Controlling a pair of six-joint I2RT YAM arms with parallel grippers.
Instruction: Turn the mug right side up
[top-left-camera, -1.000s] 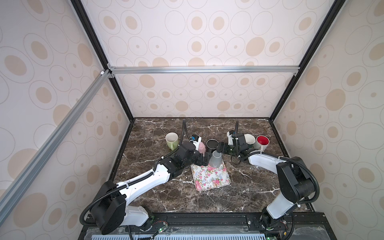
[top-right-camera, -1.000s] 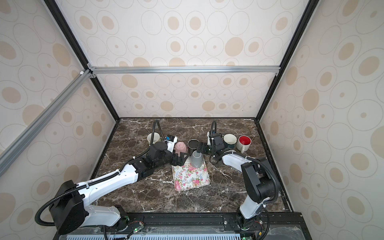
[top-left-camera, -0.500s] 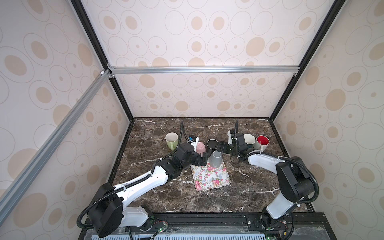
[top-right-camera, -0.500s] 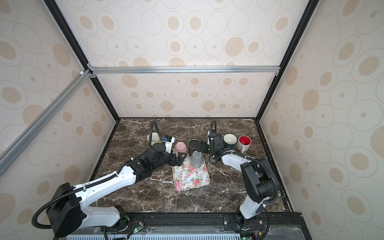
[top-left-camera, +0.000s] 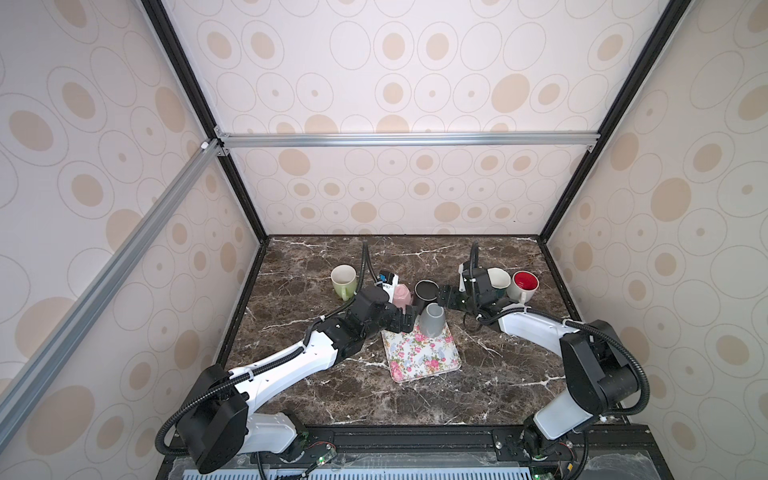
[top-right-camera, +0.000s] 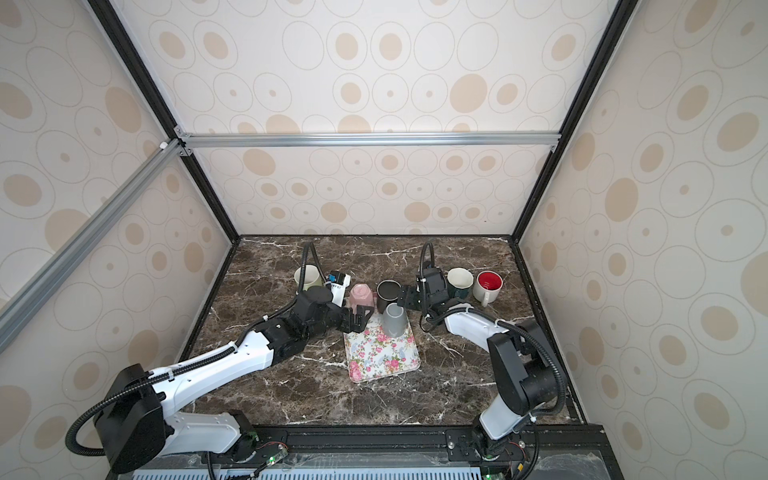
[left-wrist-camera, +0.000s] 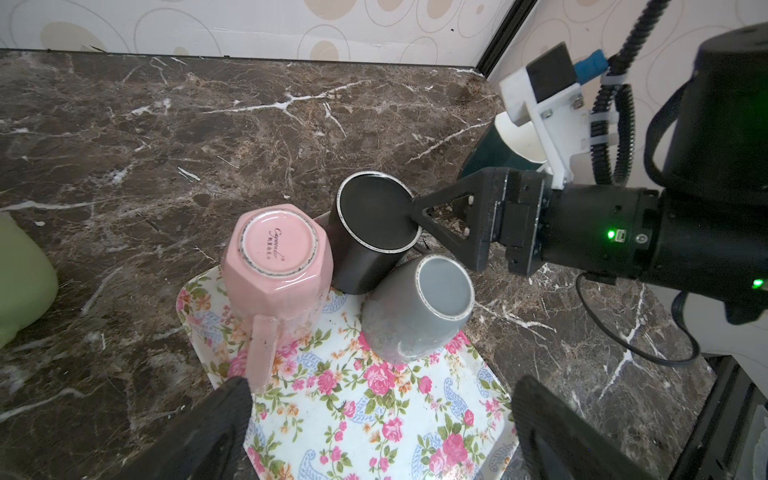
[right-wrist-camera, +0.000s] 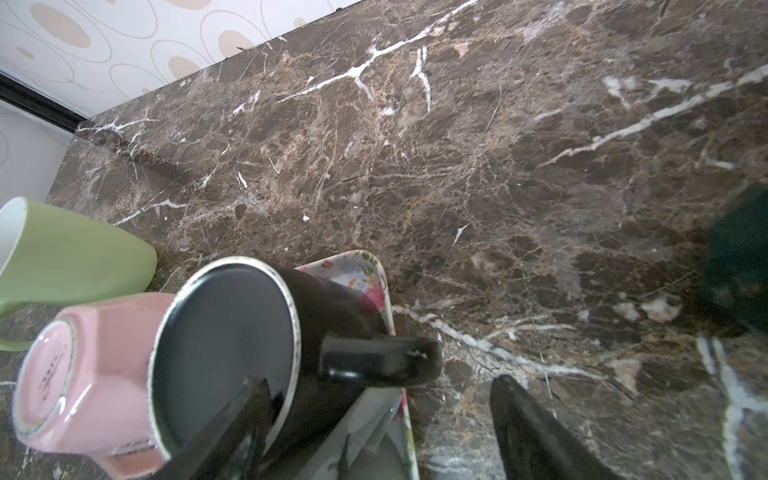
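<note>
Right pincer (right-wrist-camera: 380, 380) is seen open and empty. Its jaws are set astride the handle (right-wrist-camera: 374, 357) of the black mug (left-wrist-camera: 374, 212), with one jaw over the upturned base and the other well clear on the handle's far side. Left pincer (left-wrist-camera: 382, 382) is likewise spread wide and empty. It is held high over the tray (left-wrist-camera: 374, 415), with one jaw just beside the handle of the pink mug (left-wrist-camera: 276, 245).

The black mug is judged to be the mug in hand, since only its handle is bracketed. It is stood mouth down at the tray's far corner, close between the pink mug and the grey mug (left-wrist-camera: 415, 311). Whether it is wholly on the tray cannot be told.

The approach is judged complete and the grasp not yet made. For the next move, the jaws must be closed on the handle. The mug must then be lifted clear of its two close neighbours, turned half over and set down on its base. Either neighbour could be knocked if the lift is skimped.

Six mugs are counted. Three are mouth down: pink, black and grey. Three are upright: the green mug (top-left-camera: 344, 280), the teal mug (top-right-camera: 461, 291) and the red-lined mug (top-right-camera: 488, 284). One tray and two pincers are counted.
</note>
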